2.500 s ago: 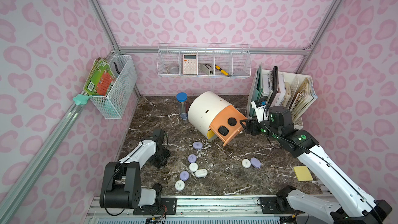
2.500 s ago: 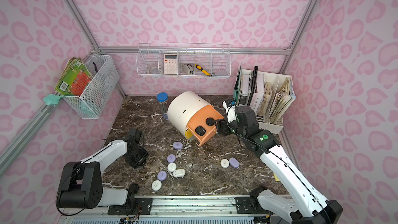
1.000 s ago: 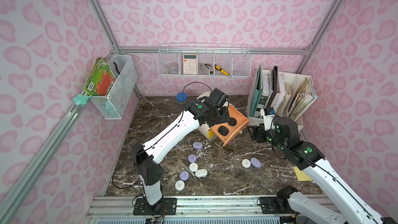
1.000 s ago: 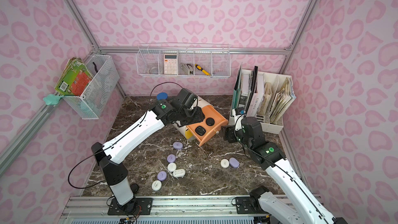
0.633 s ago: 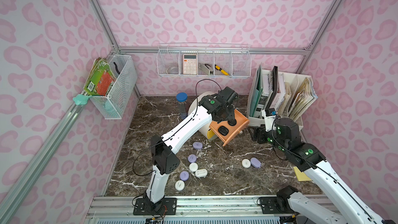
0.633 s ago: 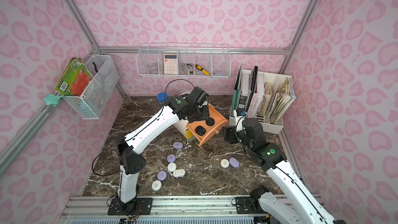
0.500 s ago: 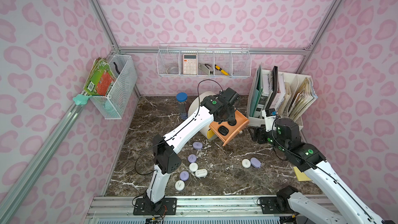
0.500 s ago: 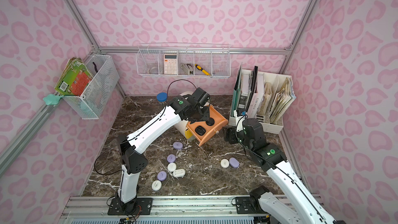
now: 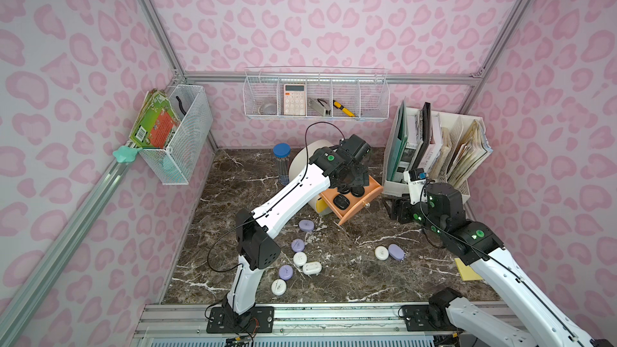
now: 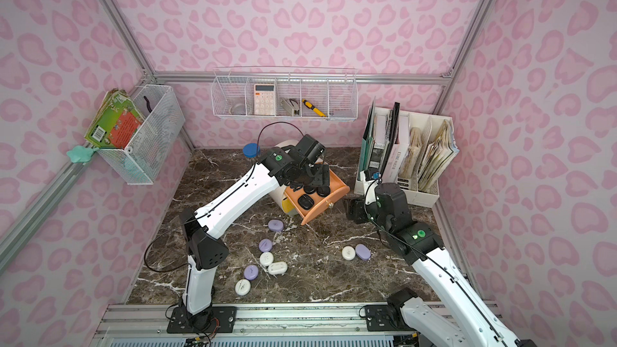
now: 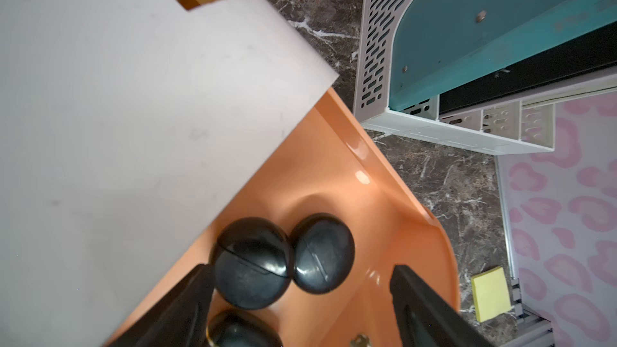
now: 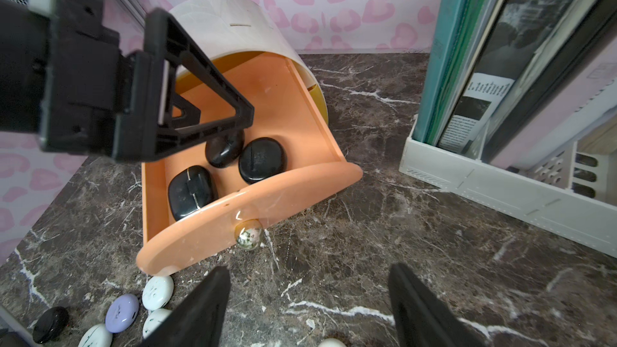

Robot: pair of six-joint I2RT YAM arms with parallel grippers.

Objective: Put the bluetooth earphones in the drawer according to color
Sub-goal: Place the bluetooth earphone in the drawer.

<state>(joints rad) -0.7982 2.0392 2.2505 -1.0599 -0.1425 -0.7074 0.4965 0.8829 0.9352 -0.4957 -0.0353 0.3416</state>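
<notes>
Standing near drawer (image 12: 207, 238): binders (image 12: 474, 101), print illegible

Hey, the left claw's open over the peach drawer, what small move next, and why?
Probably lift the left claw straight up, clear of the peach drawer. Its jaws stand open, three black cases lie inside, and one more black case lies on the tabletop.

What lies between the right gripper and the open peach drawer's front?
Only bare marble tabletop separates the right gripper from the front of the peach drawer; the right wrist view shows it.
</notes>
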